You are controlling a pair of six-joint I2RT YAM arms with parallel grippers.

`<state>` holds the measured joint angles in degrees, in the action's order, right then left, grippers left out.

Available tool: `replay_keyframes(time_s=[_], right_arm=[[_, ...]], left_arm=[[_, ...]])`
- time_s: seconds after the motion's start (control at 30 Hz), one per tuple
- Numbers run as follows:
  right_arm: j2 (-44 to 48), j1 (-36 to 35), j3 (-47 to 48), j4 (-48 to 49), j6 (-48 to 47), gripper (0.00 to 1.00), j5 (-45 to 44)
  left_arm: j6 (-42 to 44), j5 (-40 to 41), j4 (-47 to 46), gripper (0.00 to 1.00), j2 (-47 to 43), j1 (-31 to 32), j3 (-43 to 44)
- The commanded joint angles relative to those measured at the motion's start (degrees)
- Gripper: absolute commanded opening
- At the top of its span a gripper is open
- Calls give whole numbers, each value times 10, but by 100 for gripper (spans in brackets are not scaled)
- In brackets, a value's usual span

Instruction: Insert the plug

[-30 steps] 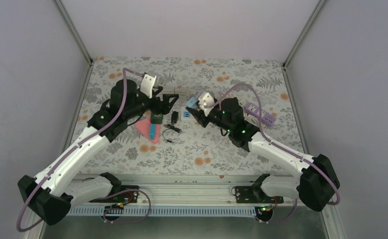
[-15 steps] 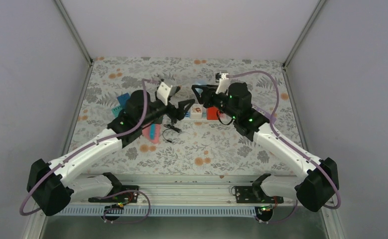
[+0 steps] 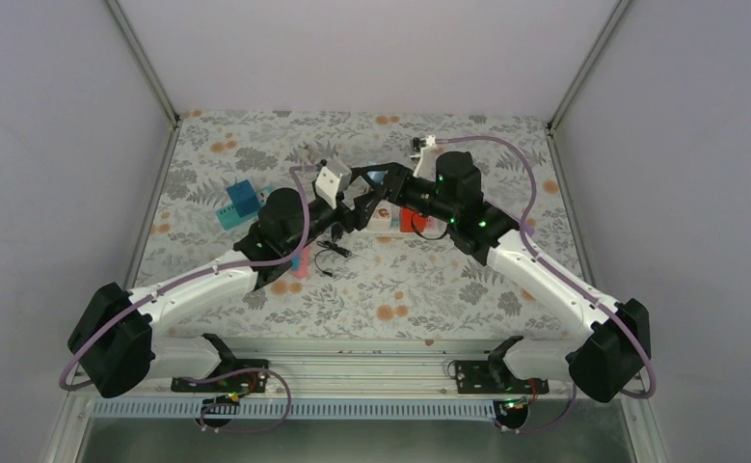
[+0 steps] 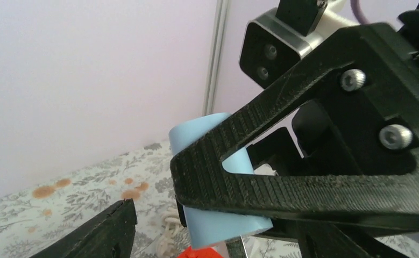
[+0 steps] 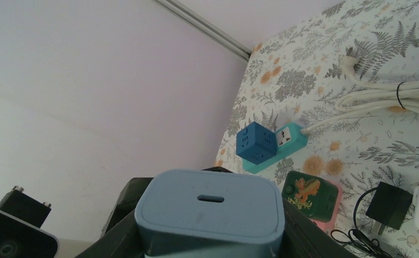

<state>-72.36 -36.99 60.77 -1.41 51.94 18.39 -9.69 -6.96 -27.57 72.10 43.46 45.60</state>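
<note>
From above, the left arm has swung inward over the last second. The left claw point(image 3: 360, 204) has come across from the table's left half and now sits nose to nose with the right claw point(image 3: 383, 185) above the far middle of the table point(image 3: 468, 289). The right claw pinches the pale blue charger point(image 3: 388, 176), and the left claw's fingers look spread just beside it. I read this as a handover or regrip, with the plugging-in not yet begun. The cube socket point(image 3: 241, 201) lies well apart toward the table's left edge, uncovered now that the left arm has moved off it. The charger itself is nearly lost between the two black claws.

In the left wrist view, the charger point(image 4: 223, 226) sits mid-frame, crossed by a ridged black finger point(image 4: 282, 177). I take that finger for the right claw's, since a camera housing point(image 4: 274, 45) stands behind it. One of the left claw's own fingers point(image 4: 102, 234) shows at bottom left, apart from the charger. I cannot pick out the other.

In the right wrist view, the charger point(image 5: 210, 215) is pinched between black fingers whose tips are hidden behind it, its port face toward the lens. The prongs face away, so I cannot tell how they are turned. The cube socket point(image 5: 255, 142) and a white cord point(image 5: 390, 99) lie on the table beyond.
</note>
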Motion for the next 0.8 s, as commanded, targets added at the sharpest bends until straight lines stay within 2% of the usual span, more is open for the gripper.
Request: replay_keyframes(time_s=[0.0,0.17,0.27,0.37,0.43,0.53,0.63,0.77], right_arm=[[5,3,18,-10,19,41,4],[1,3,22,-16,16,42,13],[3,2,23,-27,11,48,15],[16,3,22,-42,5,67,8],[30,9,21,-54,-2,75,13],[51,31,22,-61,-26,77,69],[73,64,24,-75,-64,79,161],[68,93,64,-175,-112,79,216]], left_arm=[[-11,7,-119,71,-10,4,-28],[-14,1,-124,40,7,4,-20],[-1,-3,-129,29,12,4,-20],[36,-20,-130,27,13,4,-23],[81,-40,-140,26,9,4,-36],[156,-61,-163,24,-4,3,-66],[216,-104,-144,23,-15,2,-69],[273,-178,-120,23,-28,1,-61]])
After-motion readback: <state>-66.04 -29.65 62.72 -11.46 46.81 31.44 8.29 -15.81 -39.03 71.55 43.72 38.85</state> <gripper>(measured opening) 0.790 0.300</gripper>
